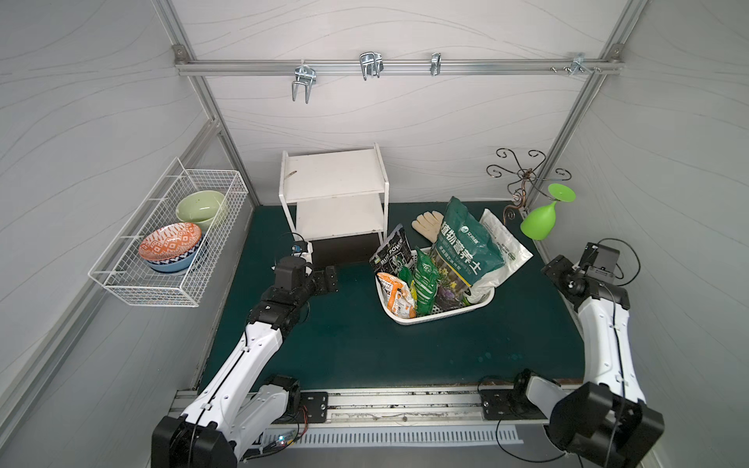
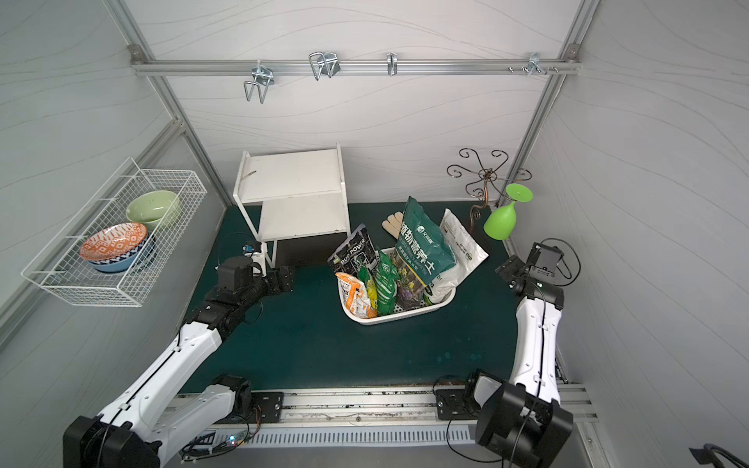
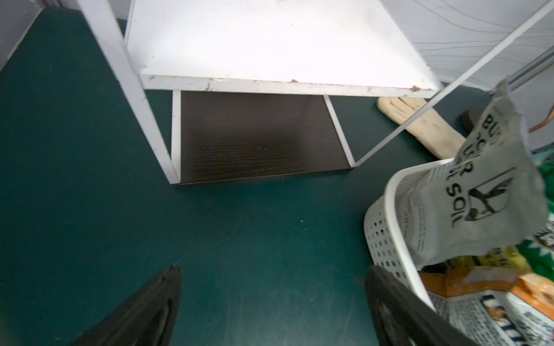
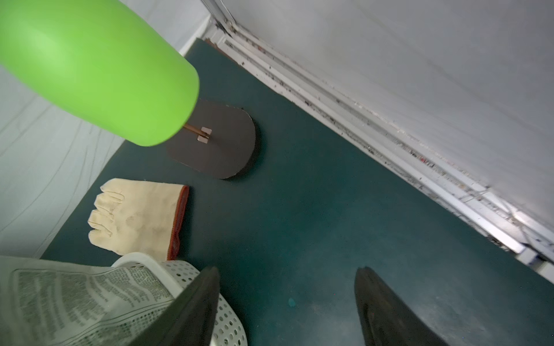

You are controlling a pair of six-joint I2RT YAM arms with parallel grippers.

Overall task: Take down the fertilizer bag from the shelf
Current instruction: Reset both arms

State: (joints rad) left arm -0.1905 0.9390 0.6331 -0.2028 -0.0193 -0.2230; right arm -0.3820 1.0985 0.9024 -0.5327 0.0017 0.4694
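Left fingers (image 3: 156, 299): released, empty, my arm low over the desk (image 1: 344, 344), facing the shelf (image 1: 334, 174).
Right fingers (image 4: 380, 302): spread, empty, beside the perforated basket (image 4: 229, 317).

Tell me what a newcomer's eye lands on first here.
The white perforated basket at the centre, crammed with printed bags, the tall dark-green bag towering over the rest. Next, the bright green goblet hanging upside down from the curly wire stand at the far right corner. The white shelf at the back holds no bag.
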